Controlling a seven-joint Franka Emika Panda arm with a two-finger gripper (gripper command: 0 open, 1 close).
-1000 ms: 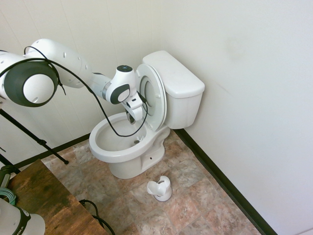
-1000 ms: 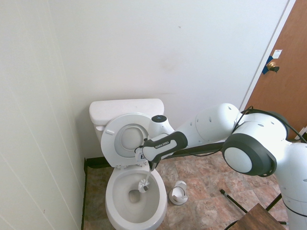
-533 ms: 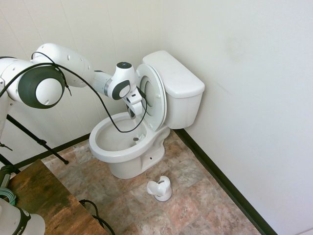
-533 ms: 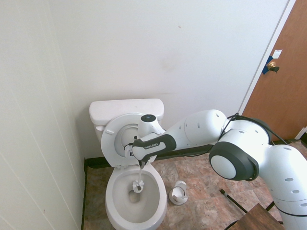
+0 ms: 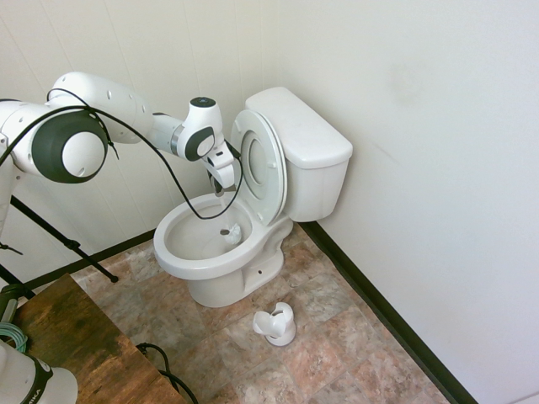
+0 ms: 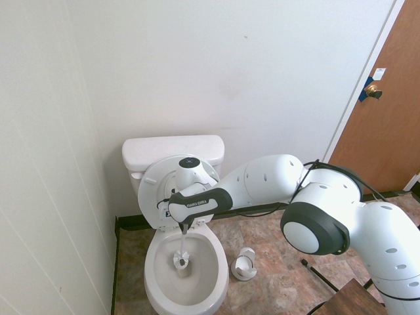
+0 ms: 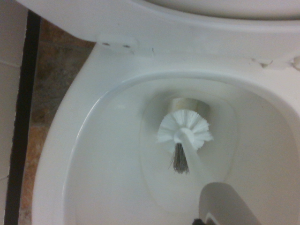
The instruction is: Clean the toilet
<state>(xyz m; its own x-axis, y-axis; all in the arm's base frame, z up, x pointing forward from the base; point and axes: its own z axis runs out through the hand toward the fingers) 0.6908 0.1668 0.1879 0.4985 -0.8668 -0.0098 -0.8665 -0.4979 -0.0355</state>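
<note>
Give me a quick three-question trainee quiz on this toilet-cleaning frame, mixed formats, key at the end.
1. True or false: the toilet has its seat and lid lowered over the bowl.
2. Multiple choice: the head of the brush is A) in the holder on the floor, B) down inside the bowl, C) resting on top of the tank.
3. Short answer: what is the gripper doing with the brush handle?

Key:
1. False; seat and lid stand raised against the tank.
2. B; the holder beside the toilet base stands empty.
3. It is shut on the handle's upper end, pointing down over the bowl.
</note>
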